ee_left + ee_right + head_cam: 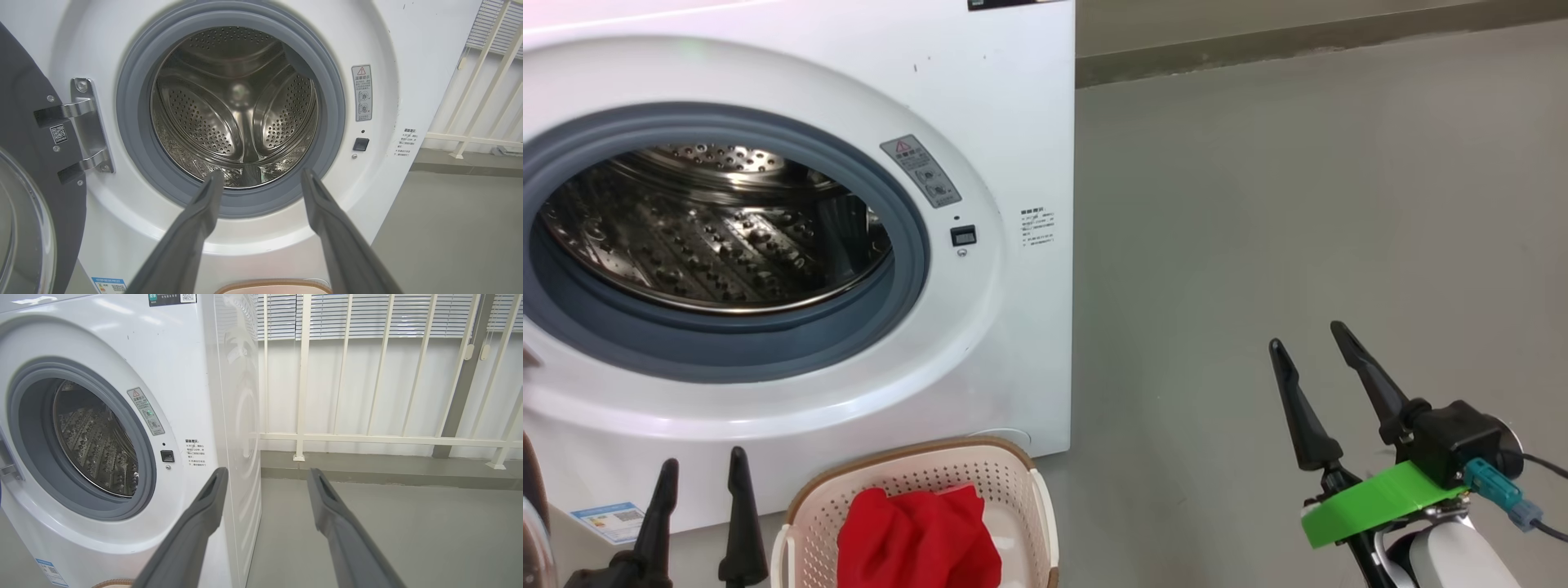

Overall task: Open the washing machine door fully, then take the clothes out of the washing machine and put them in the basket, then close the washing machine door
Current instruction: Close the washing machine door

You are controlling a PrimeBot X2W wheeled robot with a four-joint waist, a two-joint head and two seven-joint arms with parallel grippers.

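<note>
The white washing machine (1013, 122) stands with its mouth uncovered, and its steel drum (233, 110) shows bare perforated metal. The washing machine door (24, 102) is swung wide to the left on its hinge (88, 122). Red clothes (915, 531) lie bunched in the cream basket (1013, 482) on the floor below the drum opening. My left gripper (703, 461) is open and holds nothing, left of the basket and pointing at the drum (262, 173). My right gripper (1307, 335) is open and holds nothing, over the floor right of the machine (267, 471).
Grey floor (1298, 204) stretches to the right of the machine. A white railing (367, 437) with blinds behind it runs along a low kerb (367, 473) at the back. The basket rim (273, 283) sits to the right of my left fingers.
</note>
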